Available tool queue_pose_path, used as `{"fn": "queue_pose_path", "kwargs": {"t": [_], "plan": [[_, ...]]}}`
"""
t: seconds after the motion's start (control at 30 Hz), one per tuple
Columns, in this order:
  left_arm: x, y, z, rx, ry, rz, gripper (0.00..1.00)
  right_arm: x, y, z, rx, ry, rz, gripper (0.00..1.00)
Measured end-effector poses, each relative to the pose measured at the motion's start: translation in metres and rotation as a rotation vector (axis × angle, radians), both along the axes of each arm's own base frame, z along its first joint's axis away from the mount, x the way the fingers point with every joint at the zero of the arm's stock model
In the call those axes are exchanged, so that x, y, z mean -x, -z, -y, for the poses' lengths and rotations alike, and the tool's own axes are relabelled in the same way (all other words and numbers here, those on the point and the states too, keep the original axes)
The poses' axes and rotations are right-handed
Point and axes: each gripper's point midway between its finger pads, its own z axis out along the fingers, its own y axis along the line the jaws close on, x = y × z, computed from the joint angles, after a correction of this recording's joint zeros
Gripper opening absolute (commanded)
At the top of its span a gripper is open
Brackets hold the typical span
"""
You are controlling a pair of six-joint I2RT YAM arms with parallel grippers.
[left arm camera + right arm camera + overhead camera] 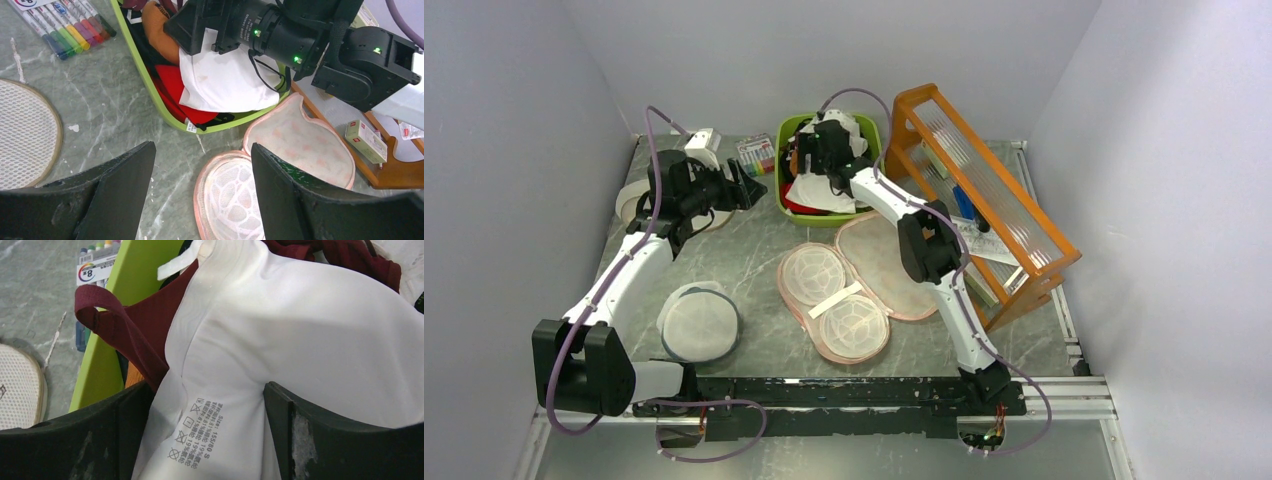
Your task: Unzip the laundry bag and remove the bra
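Note:
The laundry bag (854, 280) lies unzipped and spread open in two halves in the middle of the table, its white lining up. It also shows in the left wrist view (300, 135). The white bra (819, 190) lies on top of other garments in the green basket (780, 170). My right gripper (814, 160) is over the basket, jaws open, with the bra's labelled fabric (310, 330) between its fingers. My left gripper (749, 185) hovers open and empty left of the basket, above bare table (202, 190). The bra shows there under the right wrist (225, 80).
A maroon garment (135, 325) and red ones lie under the bra. A marker pack (756, 155) sits left of the basket. A round mesh disc (699, 322) lies front left, another (639, 205) far left. An orange rack (984, 190) stands right.

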Motion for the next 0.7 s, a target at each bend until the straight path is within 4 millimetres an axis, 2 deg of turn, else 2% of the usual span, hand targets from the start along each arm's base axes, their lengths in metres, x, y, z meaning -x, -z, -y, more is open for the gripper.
{"fn": "queue_pose_path", "kwargs": {"t": [0.1, 0.2, 0.3, 0.37, 0.43, 0.53, 0.6, 0.7], "plan": [[0.000, 0.000, 0.000, 0.000, 0.001, 0.000, 0.87, 0.005, -0.007, 0.001, 0.003, -0.015, -0.007, 0.90], [0.001, -0.001, 0.002, 0.007, 0.012, -0.001, 0.93, 0.017, -0.027, 0.007, 0.012, -0.026, -0.017, 0.97], [0.003, -0.001, 0.005, 0.017, 0.036, -0.003, 0.96, 0.031, -0.067, 0.015, 0.006, -0.036, 0.002, 1.00], [0.004, -0.001, 0.007, 0.020, 0.044, -0.003, 0.97, 0.037, -0.101, 0.019, -0.010, -0.043, 0.038, 1.00], [0.004, -0.002, 0.007, 0.020, 0.048, 0.000, 0.97, 0.046, -0.143, 0.023, -0.037, -0.056, 0.093, 1.00], [0.004, -0.002, 0.007, 0.015, 0.050, 0.005, 0.97, 0.065, -0.194, 0.032, -0.067, -0.070, 0.160, 1.00], [0.004, -0.002, 0.006, 0.012, 0.050, 0.007, 0.97, 0.083, -0.216, 0.039, -0.080, -0.078, 0.188, 1.00], [0.004, -0.002, 0.006, 0.010, 0.052, 0.009, 0.97, 0.113, -0.223, 0.052, -0.076, -0.090, 0.193, 0.97]]}}
